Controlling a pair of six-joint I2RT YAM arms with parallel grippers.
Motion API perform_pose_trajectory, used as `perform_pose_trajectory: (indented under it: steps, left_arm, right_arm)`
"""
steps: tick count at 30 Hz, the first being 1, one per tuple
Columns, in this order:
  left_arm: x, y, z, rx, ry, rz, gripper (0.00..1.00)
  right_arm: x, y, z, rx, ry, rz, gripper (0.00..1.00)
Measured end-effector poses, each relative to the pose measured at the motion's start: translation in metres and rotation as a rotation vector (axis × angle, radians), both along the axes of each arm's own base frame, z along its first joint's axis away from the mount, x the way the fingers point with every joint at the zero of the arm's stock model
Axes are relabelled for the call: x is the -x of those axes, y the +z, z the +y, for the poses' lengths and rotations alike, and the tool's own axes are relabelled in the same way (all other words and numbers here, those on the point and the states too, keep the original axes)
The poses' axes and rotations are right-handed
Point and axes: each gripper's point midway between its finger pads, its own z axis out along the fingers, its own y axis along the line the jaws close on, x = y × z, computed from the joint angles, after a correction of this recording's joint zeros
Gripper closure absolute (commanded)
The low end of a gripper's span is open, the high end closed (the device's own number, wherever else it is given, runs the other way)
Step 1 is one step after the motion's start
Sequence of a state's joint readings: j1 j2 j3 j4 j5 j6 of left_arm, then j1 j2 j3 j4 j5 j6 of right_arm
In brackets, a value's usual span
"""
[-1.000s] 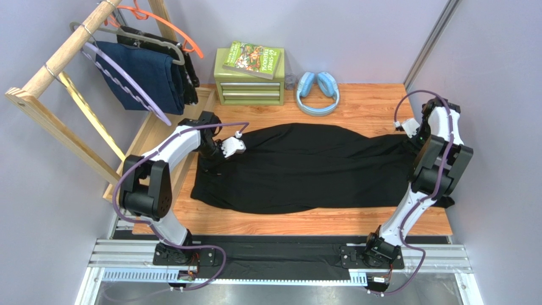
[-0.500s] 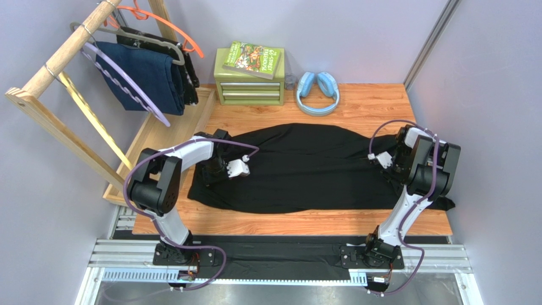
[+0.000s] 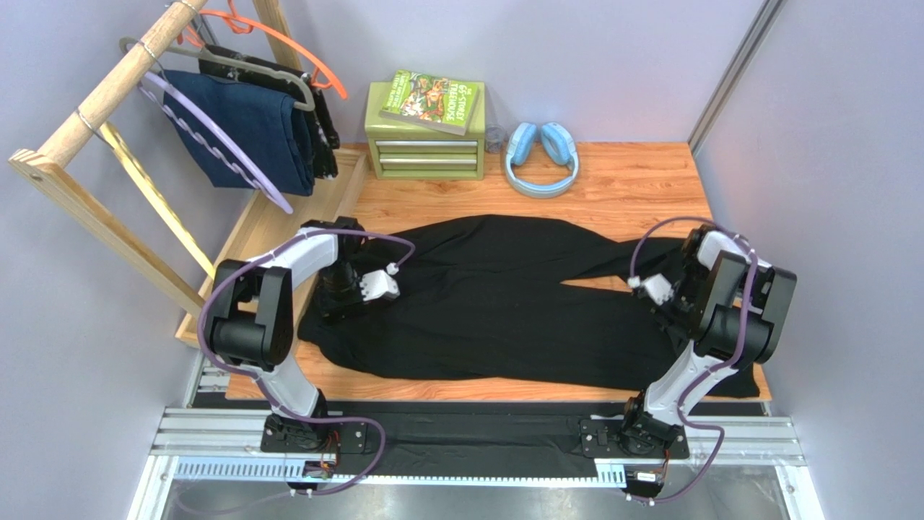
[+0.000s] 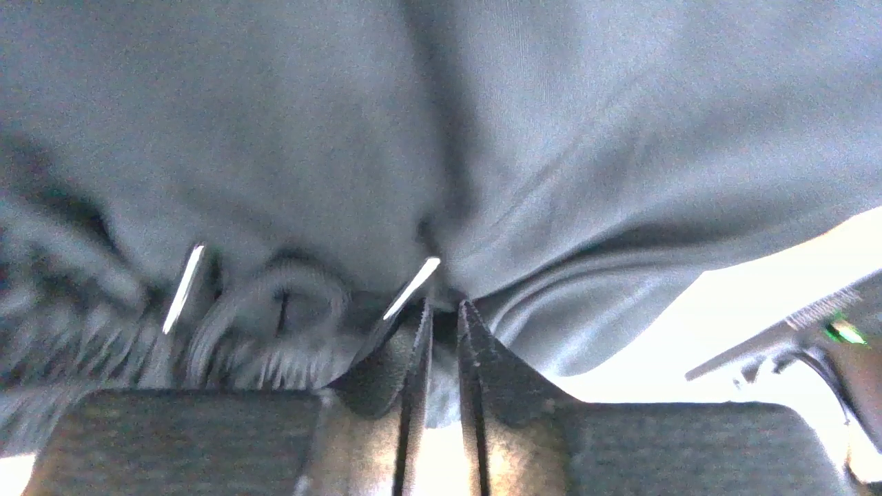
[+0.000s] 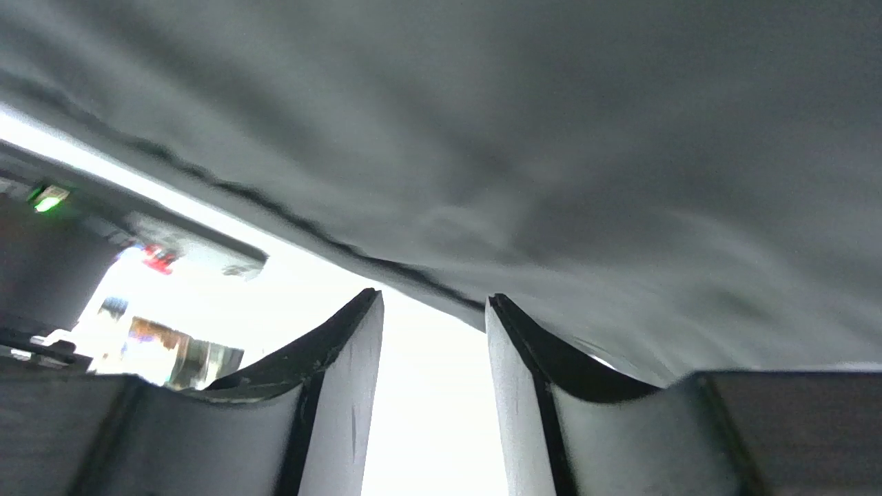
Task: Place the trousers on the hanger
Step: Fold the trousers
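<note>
One limp, soft pair of black trousers (image 3: 510,293) lies across mid-frame on the surface (image 3: 629,173).
Left claw (image 4: 442,307) seems clamped on bunched waistband, the best hold; right claw (image 5: 433,300) apart, empty; hanger (image 3: 217,135) upper left.

one downward view from high behind; two wrist views very close on the same trousers (image 3: 499,293)

Two arms (image 3: 309,247) with white links (image 3: 685,374) and black joints (image 3: 247,323), looping purple cables (image 3: 667,222), dark tapered fingers (image 5: 336,403)
</note>
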State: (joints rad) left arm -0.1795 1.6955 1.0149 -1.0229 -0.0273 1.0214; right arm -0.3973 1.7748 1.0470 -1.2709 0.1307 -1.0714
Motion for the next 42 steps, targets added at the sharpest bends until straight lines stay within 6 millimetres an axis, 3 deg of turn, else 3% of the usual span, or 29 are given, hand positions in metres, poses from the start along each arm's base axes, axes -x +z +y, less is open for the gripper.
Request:
perform_pose_trajectory:
  steps: [5, 10, 14, 16, 17, 21, 26, 29, 34, 39, 42]
  left_arm:
    - [-0.019, 0.032, -0.032, 0.107, -0.026, -0.071, 0.69]
    - [-0.049, 0.065, -0.072, 0.269, 0.036, -0.162, 0.62]
    - [-0.094, 0.093, -0.097, 0.366, 0.126, -0.268, 0.56]
    - [-0.119, 0.097, -0.106, 0.39, 0.161, -0.305, 0.52]
    - [-0.134, 0.097, -0.111, 0.4, 0.181, -0.32, 0.51]
    - [-0.166, 0.078, -0.119, 0.399, 0.225, -0.314, 0.47]
    - [-0.176, 0.04, -0.12, 0.361, 0.262, -0.252, 0.46]
    - [-0.177, 0.027, -0.12, 0.35, 0.274, -0.226, 0.46]
    - [-0.177, 0.025, -0.121, 0.352, 0.28, -0.221, 0.46]
    - [-0.176, 0.026, -0.125, 0.37, 0.286, -0.212, 0.46]
    - [-0.175, 0.026, -0.126, 0.379, 0.291, -0.207, 0.46]
  right_arm:
    - [-0.05, 0.021, -0.035, 0.074, -0.049, -0.173, 0.55]
    - [-0.091, 0.029, -0.051, 0.072, -0.091, -0.247, 0.45]
    - [-0.149, 0.045, -0.056, 0.063, -0.138, -0.396, 0.39]
    - [-0.176, 0.051, -0.054, 0.064, -0.148, -0.462, 0.36]
    - [-0.191, 0.053, -0.05, 0.062, -0.154, -0.494, 0.35]
    - [-0.22, 0.044, -0.044, 0.056, -0.155, -0.525, 0.3]
    - [-0.232, 0.013, -0.048, 0.077, -0.147, -0.507, 0.26]
    - [-0.237, 0.007, -0.054, 0.104, -0.141, -0.516, 0.25]
    - [-0.247, 0.018, -0.062, 0.12, -0.12, -0.552, 0.22]
    - [-0.274, 0.042, -0.081, 0.151, -0.099, -0.643, 0.24]
    - [-0.285, 0.041, -0.092, 0.164, -0.094, -0.658, 0.24]
